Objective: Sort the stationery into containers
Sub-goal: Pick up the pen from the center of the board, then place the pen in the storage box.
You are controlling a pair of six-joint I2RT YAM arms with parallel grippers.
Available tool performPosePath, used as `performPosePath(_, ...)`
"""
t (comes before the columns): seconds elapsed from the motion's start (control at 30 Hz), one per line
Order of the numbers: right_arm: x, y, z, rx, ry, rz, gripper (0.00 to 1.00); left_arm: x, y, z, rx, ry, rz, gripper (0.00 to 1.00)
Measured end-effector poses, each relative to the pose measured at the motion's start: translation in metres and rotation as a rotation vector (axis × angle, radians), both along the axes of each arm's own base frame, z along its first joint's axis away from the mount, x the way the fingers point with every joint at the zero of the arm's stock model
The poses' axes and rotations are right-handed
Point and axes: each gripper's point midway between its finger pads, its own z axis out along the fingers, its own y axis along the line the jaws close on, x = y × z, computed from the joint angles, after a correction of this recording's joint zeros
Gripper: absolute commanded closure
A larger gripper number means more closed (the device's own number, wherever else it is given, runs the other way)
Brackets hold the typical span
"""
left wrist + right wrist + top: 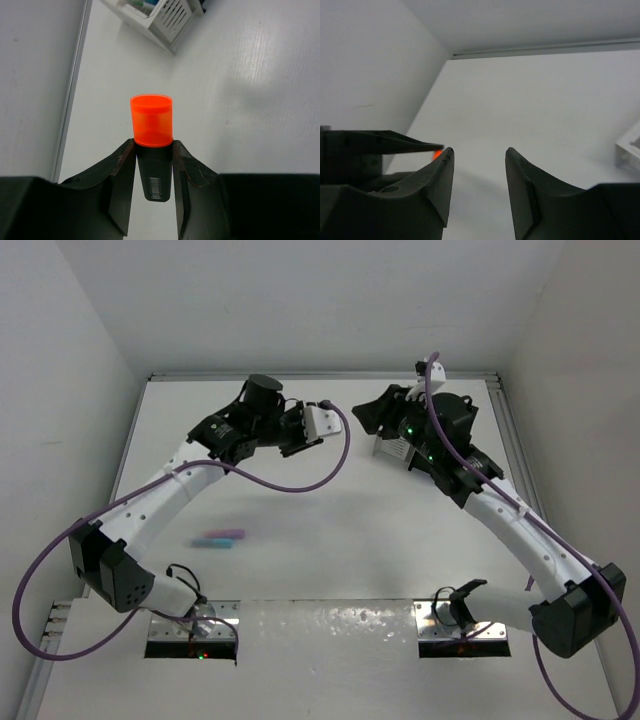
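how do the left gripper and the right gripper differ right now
The left gripper is shut on a stubby orange-capped, black-bodied highlighter; the right gripper is open, with nothing between its fingers. The left gripper is well apart from the white slatted organiser, which shows ahead of it; the right gripper is also well apart from that organiser. Both have black fingers and are over the far half of the white table.

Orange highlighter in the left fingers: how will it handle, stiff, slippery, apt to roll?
The orange highlighter looks like hard plastic, so probably stiff and light. Its rounded cap suggests it would roll if laid flat. The left fingers pinch only its black barrel, so it might pivot.
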Motion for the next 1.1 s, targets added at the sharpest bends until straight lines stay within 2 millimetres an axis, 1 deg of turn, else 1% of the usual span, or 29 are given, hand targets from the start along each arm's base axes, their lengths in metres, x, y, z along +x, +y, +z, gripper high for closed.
performPosePath(0.03,-0.001,0.008,0.004,0.027,-0.006,0.023,0.56,-0.004,-0.004,-0.001,-0.001,0.004,-0.012,1.00)
performPosePath(0.07,-0.002,0.012,0.004,0.034,-0.007,0.034,0.56,-0.007,-0.007,-0.001,-0.003,0.007,-0.021,1.00)
performPosePath(0.1,-0.005,0.020,0.005,0.047,-0.003,0.058,0.56,-0.010,-0.010,-0.002,-0.004,0.012,-0.028,1.00)
performPosePath(0.2,-0.009,0.036,0.001,0.064,0.012,0.102,0.54,-0.014,-0.015,-0.002,-0.010,0.018,-0.037,1.00)
performPosePath(0.37,-0.014,0.058,-0.016,0.057,0.057,0.159,0.54,-0.015,-0.018,0.000,-0.022,0.018,-0.034,1.00)
performPosePath(0.5,-0.017,0.069,-0.029,0.042,0.085,0.186,0.53,-0.014,-0.019,0.002,-0.034,0.018,-0.025,1.00)
performPosePath(0.57,-0.017,0.072,-0.032,0.037,0.094,0.193,0.55,-0.013,-0.020,0.003,-0.041,0.017,-0.021,1.00)
performPosePath(0.63,-0.018,0.076,-0.035,0.033,0.101,0.202,0.62,-0.013,-0.020,0.003,-0.046,0.020,-0.017,1.00)
performPosePath(0.67,-0.018,0.077,-0.036,0.031,0.102,0.206,0.72,-0.013,-0.020,0.003,-0.047,0.022,-0.013,1.00)
performPosePath(0.73,-0.018,0.080,-0.038,0.031,0.109,0.216,0.83,-0.012,-0.020,0.004,-0.051,0.023,-0.011,1.00)
performPosePath(0.77,-0.018,0.081,-0.037,0.033,0.110,0.219,0.95,-0.012,-0.020,0.004,-0.050,0.025,-0.006,1.00)
performPosePath(0.8,-0.018,0.082,-0.037,0.036,0.111,0.221,1.00,-0.012,-0.019,0.003,-0.049,0.025,-0.003,1.00)
performPosePath(0.83,-0.018,0.083,-0.037,0.037,0.112,0.220,1.00,-0.011,-0.019,0.003,-0.049,0.026,0.001,0.98)
performPosePath(0.87,-0.017,0.082,-0.037,0.037,0.112,0.219,1.00,-0.011,-0.019,0.003,-0.049,0.025,0.006,0.60)
performPosePath(0.9,-0.017,0.082,-0.037,0.036,0.111,0.218,1.00,-0.011,-0.019,0.004,-0.051,0.026,0.008,0.29)
performPosePath(0.93,-0.017,0.082,-0.037,0.032,0.110,0.219,1.00,-0.010,-0.019,0.004,-0.051,0.024,0.010,0.01)
performPosePath(1.03,-0.013,0.073,-0.039,-0.035,0.108,0.190,1.00,-0.006,-0.016,0.006,-0.067,0.029,0.056,0.00)
performPosePath(1.1,0.000,0.055,-0.033,-0.099,0.090,0.138,1.00,-0.004,-0.010,0.004,-0.062,0.024,0.091,0.00)
